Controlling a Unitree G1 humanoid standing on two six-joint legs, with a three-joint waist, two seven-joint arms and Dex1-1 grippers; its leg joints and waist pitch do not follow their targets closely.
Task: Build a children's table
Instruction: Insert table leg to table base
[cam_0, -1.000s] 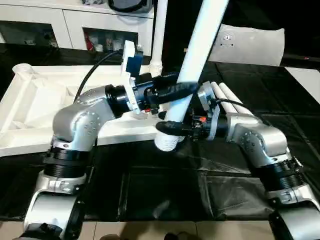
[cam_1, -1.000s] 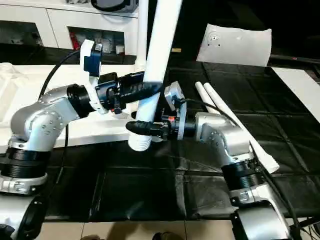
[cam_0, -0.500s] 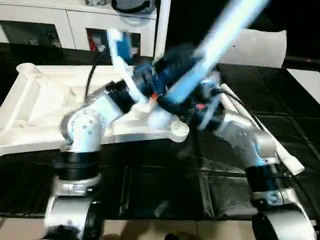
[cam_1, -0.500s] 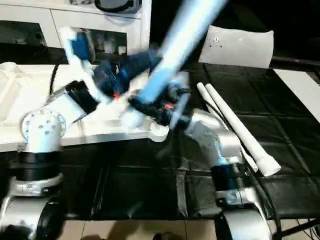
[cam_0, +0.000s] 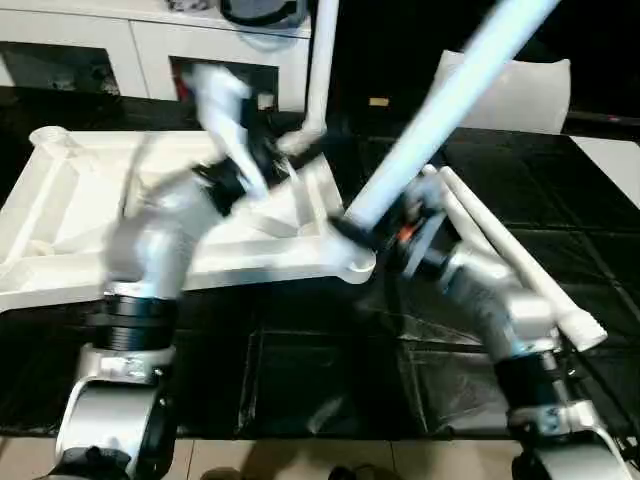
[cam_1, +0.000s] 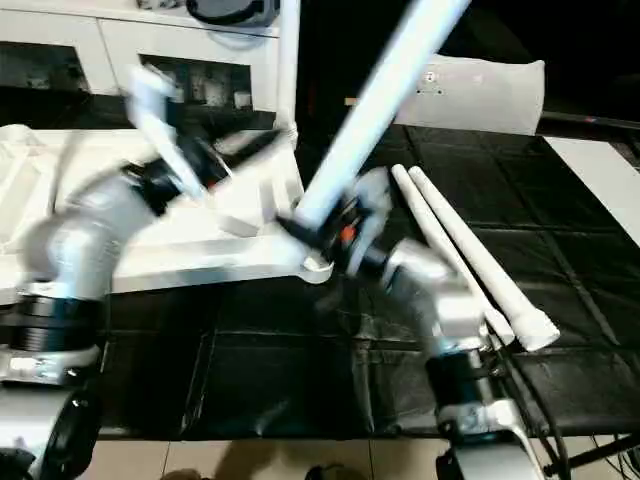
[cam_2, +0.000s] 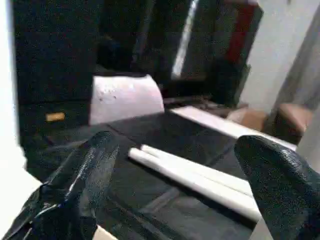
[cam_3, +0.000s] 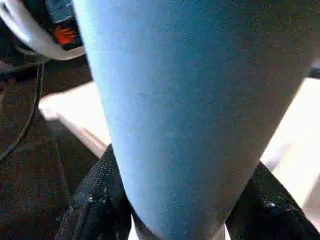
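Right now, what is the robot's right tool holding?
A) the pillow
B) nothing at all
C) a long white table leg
C: in the right wrist view the black fingers of the right tool sit on both sides of the long white leg, which slants up from the tabletop corner.

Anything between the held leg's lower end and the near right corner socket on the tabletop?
Nothing visible. The right gripper holds the leg tilted, its lower end right at the near corner socket of the tabletop. The left gripper, open, is off the leg.
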